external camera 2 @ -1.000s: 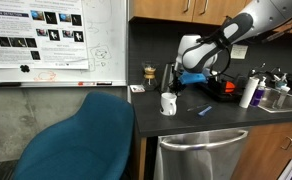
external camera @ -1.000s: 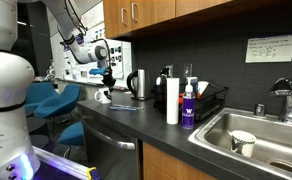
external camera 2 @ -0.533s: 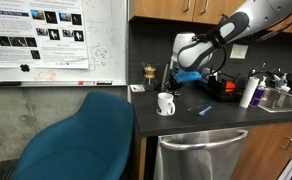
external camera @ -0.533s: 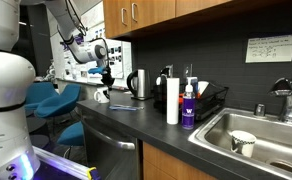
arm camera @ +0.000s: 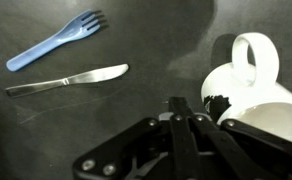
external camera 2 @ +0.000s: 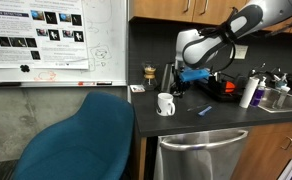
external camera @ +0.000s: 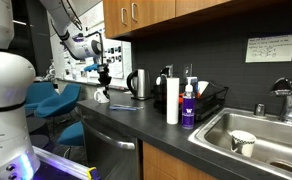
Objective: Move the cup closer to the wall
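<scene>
while the arm bends over the desk (external camera: 136, 118) with its wrist pointing down, in an exterior view the tool (external camera: 103, 76) hangs above the cup (external camera: 102, 96), which stands upright near the desk's end, out from the back edge under the wall (external camera: 216, 40). in an exterior view the forearm slants in from the upper right, with the tool clear of the cup. in the wrist view the cup sits right of a knife (arm camera: 68, 82) and a blue fork (arm camera: 56, 45); the tool is closed.
</scene>
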### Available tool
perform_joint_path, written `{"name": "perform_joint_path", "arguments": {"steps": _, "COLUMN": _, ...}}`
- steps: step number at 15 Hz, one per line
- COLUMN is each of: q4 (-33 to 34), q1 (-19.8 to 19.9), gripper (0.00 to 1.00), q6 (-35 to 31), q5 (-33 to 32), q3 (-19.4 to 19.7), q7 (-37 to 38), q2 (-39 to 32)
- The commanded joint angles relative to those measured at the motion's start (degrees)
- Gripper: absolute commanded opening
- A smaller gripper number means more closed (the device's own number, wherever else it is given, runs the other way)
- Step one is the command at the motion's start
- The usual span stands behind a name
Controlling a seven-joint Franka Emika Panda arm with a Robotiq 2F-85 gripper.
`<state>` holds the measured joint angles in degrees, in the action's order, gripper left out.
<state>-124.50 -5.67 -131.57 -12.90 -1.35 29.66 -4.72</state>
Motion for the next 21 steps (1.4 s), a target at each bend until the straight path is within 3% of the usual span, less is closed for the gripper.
{"name": "perform_joint_path", "arguments": {"steps": 1, "q4": -6.0, "q1": -0.6, "gripper": 0.00, "q6": 0.4, "q5": 3.2, "q3": -1.8, "q7": -0.1, "q2": 6.2}}
{"name": "perform_joint_path", "arguments": {"steps": 3, "q4": -8.1, "q1": -0.8, "gripper": 0.00, "q6": -0.1, "q5": 4.5, "q3": -3.2, "q7": -0.5, "q2": 8.1}}
{"name": "perform_joint_path", "arguments": {"steps": 4, "q4": -8.8, "q1": -0.9, "gripper": 0.26, "q6": 0.1, "q5": 4.7, "q3": -3.9, "q7": -0.1, "q2": 8.8}}
{"name": "perform_joint_path", "arguments": {"steps": 5, "q4": -9.6, "q1": -1.0, "gripper": 0.27, "q6": 0.3, "q5": 5.2, "q3": -4.6, "q7": -0.1, "q2": 9.7}}
{"name": "perform_joint_path", "arguments": {"steps": 8, "q4": -11.4, "q1": -1.6, "gripper": 0.43, "q6": 1.8, "q5": 7.5, "q3": -6.3, "q7": -1.5, "q2": 12.0}}
{"name": "perform_joint_path", "arguments": {"steps": 11, "q4": -12.4, "q1": -1.8, "gripper": 0.63, "q6": 2.3, "q5": 9.3, "q3": -7.4, "q7": -2.6, "q2": 12.9}}
{"name": "perform_joint_path", "arguments": {"steps": 16, "q4": -13.8, "q1": -1.3, "gripper": 0.97, "q6": -0.6, "q5": 6.1, "q3": -8.2, "q7": -3.4, "q2": 12.1}}
{"name": "perform_joint_path", "arguments": {"steps": 21, "q4": -14.2, "q1": -0.9, "gripper": 1.00, "q6": -3.6, "q5": 5.5, "q3": -7.8, "q7": -4.7, "q2": 9.4}}
